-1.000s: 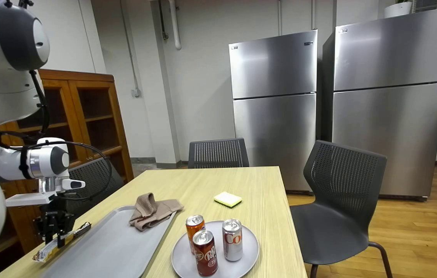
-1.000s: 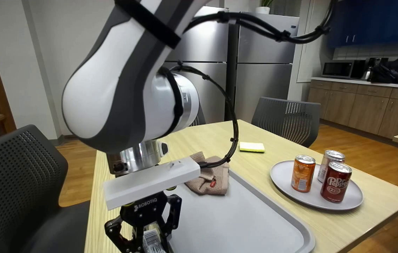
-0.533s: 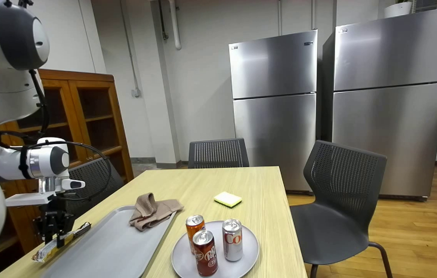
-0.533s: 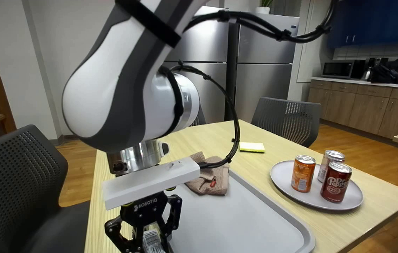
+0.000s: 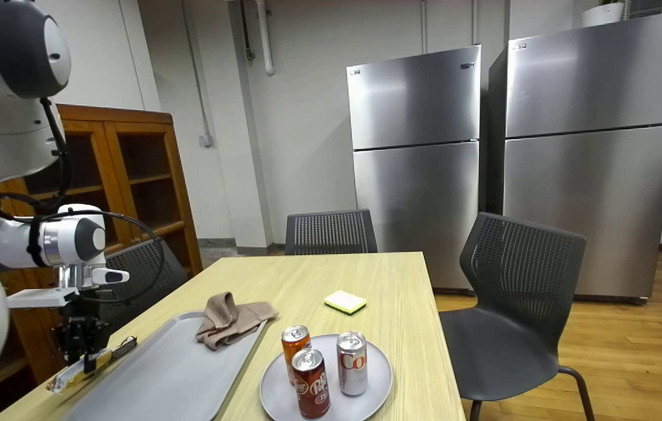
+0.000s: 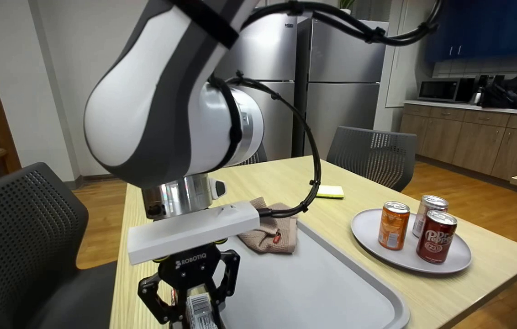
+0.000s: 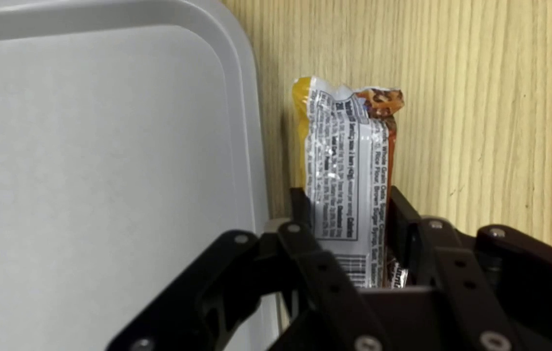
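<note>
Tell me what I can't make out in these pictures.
Wrapped bar: in the wrist view, the gripper covers its lower end, and some print is too small to read.
Silver can: in an exterior view, partly hidden behind the Dr Pepper can.
Sponge: in an exterior view, one end hidden by a black cable.
Gray tray: in both exterior views, near end cut off by the bottom edge.

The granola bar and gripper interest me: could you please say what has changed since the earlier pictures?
The Robotiq gripper has risen slightly, and the granola bar, in its grip then as now, appears to have come up with it. The gray tray, brown cloth, yellow sponge and Dr Pepper can stayed put.
</note>
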You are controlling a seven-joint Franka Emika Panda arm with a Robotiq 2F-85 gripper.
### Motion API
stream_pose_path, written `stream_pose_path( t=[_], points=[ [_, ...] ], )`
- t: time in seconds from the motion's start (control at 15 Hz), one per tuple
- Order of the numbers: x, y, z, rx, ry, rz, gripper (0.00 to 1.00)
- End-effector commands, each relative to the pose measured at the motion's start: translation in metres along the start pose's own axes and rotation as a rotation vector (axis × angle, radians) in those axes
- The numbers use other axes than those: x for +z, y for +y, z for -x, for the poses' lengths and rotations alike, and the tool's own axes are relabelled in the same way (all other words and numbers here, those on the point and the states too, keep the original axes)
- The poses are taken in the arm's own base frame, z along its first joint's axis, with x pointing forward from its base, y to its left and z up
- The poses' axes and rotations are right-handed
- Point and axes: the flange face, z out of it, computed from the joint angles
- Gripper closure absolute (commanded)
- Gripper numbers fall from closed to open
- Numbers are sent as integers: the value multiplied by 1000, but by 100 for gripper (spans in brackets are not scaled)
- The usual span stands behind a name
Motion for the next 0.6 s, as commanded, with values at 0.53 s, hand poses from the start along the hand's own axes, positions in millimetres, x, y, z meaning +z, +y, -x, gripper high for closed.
stream_pose_path(
  t=[0.53],
  points=[
    [10,0,3,84,-36,16,84]
  ],
)
